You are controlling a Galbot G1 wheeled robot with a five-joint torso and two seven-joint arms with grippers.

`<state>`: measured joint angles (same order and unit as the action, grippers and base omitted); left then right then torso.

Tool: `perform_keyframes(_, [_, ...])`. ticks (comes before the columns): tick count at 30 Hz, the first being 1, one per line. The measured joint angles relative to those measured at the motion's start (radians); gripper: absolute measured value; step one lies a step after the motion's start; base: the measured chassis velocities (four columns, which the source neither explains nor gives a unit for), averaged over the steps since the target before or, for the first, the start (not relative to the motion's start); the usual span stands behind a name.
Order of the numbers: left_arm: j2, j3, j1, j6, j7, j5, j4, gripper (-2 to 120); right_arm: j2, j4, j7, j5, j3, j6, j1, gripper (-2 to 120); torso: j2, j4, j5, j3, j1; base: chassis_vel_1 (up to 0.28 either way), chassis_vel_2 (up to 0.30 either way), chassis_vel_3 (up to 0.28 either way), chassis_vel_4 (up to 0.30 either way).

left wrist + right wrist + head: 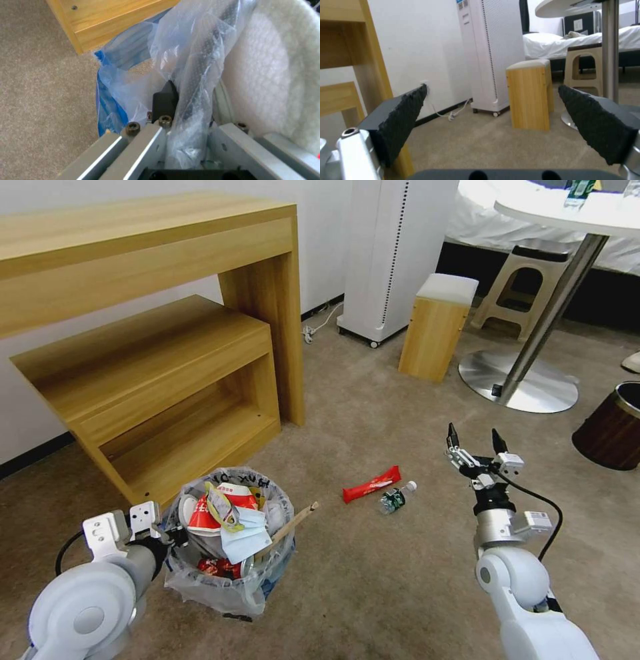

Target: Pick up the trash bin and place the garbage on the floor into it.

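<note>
The trash bin [230, 588], lined with a crinkly clear bag, is held up off the floor [387, 587] at lower left. It is heaped with garbage: red-white packets [205, 519], a pale blue mask [243, 539] and a wooden stick [295, 522] poking out over the rim. My left gripper [175, 537] is shut on the bin's near rim; in the left wrist view its black finger [165, 98] presses the bagged rim [206, 52], with a white slipper [266, 75] inside. A red packet [371, 484] and a small bottle [396, 497] lie on the carpet. My right gripper [475, 437] [493, 90] hangs open to their right, above the floor.
A wooden desk with a low shelf [167, 380] stands just behind the bin. Farther back are a white tower appliance [393, 260], a small wooden stool [437, 327], a beige step stool [527, 287] and a round table's metal base [520, 380]. A dark brown waste bin [610, 427] sits at far right.
</note>
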<state>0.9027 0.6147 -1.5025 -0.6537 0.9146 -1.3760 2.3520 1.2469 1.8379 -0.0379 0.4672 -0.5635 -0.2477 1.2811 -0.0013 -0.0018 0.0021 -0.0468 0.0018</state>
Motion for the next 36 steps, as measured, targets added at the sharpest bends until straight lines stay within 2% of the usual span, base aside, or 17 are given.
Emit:
perform_keyframes(14, [-0.004, 0.004, 0.0, 0.0, -0.004, 0.002, 0.0, 0, 0.006, -0.008, 0.011, -0.014, 0.006, -0.008, -0.004, 100, 0.0, 0.0, 0.0002, 0.0, 0.0, -0.059, 0.058, 0.059, -0.055])
perform_keyframes(32, [-0.005, -0.001, 0.008, 0.001, -0.014, 0.004, -0.009, 0, 0.009, -0.024, 0.004, -0.014, 0.014, -0.018, -0.012, 100, 0.0, 0.0001, 0.0001, 0.0, 0.0, -0.25, 0.256, 0.253, -0.251])
perform_keyframes(36, [-0.005, -0.001, 0.007, 0.001, -0.015, 0.005, -0.007, 0, 0.005, -0.014, -0.031, -0.011, 0.019, 0.007, -0.005, 100, 0.0, 0.0, 0.0001, 0.0, 0.001, -0.141, 0.157, 0.151, -0.162])
